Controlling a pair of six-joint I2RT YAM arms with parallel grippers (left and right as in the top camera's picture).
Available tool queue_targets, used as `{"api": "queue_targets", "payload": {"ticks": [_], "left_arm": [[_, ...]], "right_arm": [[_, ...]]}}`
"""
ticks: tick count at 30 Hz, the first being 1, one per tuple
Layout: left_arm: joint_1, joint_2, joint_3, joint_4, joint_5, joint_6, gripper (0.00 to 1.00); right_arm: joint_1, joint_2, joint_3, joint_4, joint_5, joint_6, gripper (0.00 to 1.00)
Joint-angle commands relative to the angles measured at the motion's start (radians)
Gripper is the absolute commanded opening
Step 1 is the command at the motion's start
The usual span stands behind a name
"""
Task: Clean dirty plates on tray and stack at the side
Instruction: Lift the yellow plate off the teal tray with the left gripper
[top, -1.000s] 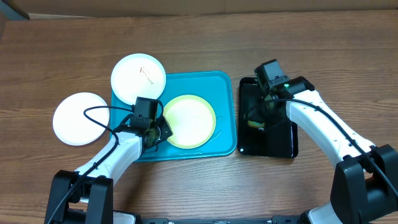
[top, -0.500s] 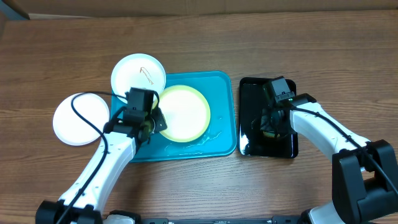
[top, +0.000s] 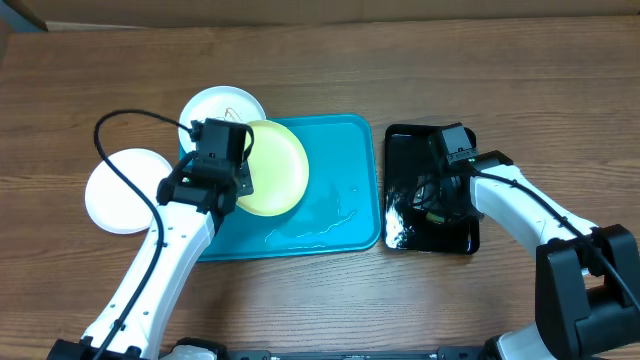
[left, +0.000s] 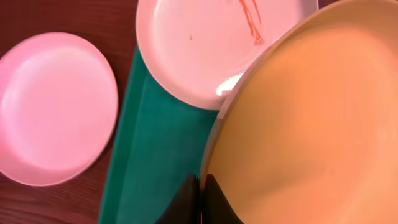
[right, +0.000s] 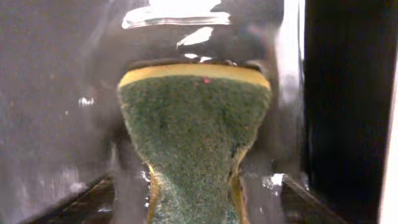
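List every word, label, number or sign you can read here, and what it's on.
None readable in any view.
The reddish mark on the smeared white plate is a smear, not writing.
The sponge, tray and black tray show no label.

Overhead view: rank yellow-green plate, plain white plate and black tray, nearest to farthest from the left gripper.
1. The yellow-green plate, held at its rim by the left gripper.
2. The plain white plate, on the table to the left.
3. The black tray, far off on the right.
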Motion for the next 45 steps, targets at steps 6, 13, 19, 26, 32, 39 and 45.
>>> {"api": "queue_targets", "payload": {"ticks": [6, 13, 19, 26, 32, 39, 45], "left_arm": [[-0.184, -0.016, 0.088, -0.028, -0.362, 0.046, 0.04], [-0.436, -0.016, 0.090, -0.019, -0.746, 0.070, 0.04], [-0.568, -0.016, 0.089, 0.061, -0.900, 0.205, 0.04], [-0.636, -0.016, 0.089, 0.147, -0.993, 0.338, 0.04], [-0.659, -0.016, 0.089, 0.291, -1.046, 0.534, 0.04], [-0.670, -0.016, 0.089, 0.366, -1.038, 0.619, 0.04], [-0.663, -0.016, 0.089, 0.335, -0.855, 0.456, 0.04]], "right_arm": [[-0.005, -0.001, -0.002, 0.002, 0.010, -0.005, 1.00], [-0.005, -0.001, -0.002, 0.011, 0.010, -0.005, 1.00], [-0.005, -0.001, -0.002, 0.013, 0.010, -0.005, 1.00], [-0.005, -0.001, -0.002, 0.013, 0.010, -0.005, 1.00], [-0.005, -0.001, -0.002, 0.013, 0.010, -0.005, 1.00], [-0.005, -0.001, -0.002, 0.013, 0.010, -0.005, 1.00], [-0.005, -0.001, -0.002, 0.013, 0.010, -0.005, 1.00]]}}
